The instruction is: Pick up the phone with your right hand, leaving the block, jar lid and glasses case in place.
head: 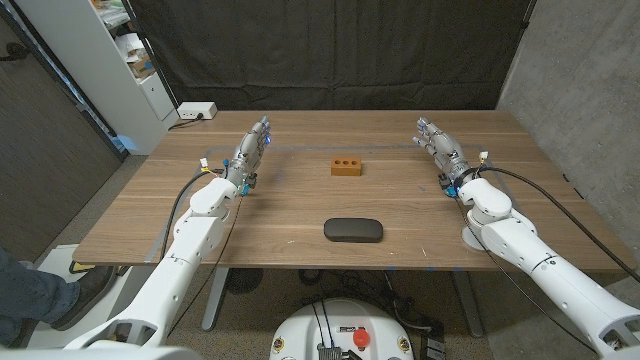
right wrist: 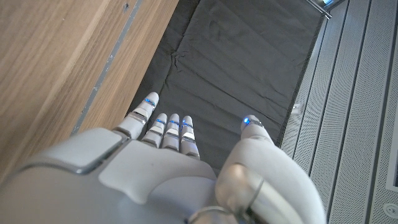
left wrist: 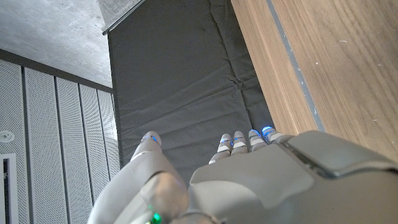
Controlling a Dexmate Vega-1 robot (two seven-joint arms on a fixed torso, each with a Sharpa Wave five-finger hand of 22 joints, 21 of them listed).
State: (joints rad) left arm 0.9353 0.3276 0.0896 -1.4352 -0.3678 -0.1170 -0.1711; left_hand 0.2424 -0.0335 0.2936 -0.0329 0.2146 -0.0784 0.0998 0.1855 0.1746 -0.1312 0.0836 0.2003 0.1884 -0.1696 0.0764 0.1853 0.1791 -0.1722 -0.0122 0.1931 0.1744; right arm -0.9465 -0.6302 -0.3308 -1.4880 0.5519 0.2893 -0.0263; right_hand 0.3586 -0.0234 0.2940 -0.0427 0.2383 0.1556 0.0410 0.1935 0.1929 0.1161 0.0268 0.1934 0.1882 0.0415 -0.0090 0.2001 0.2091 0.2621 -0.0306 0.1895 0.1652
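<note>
A rounded, matte dark case [head: 352, 230] lies near the wood-grain worktop's [head: 300, 200] front edge, an orange block [head: 346, 166] with holes beyond it. The left hand [head: 252, 147] and right hand [head: 440, 148] hold nothing, fingers straight; I cannot make out a phone.

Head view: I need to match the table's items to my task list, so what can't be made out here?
- White round thing: head view, mostly covered by the right arm; lid or not, unclear.
- Dark oblong thing: head view, too small to tell phone from glasses case.
</note>
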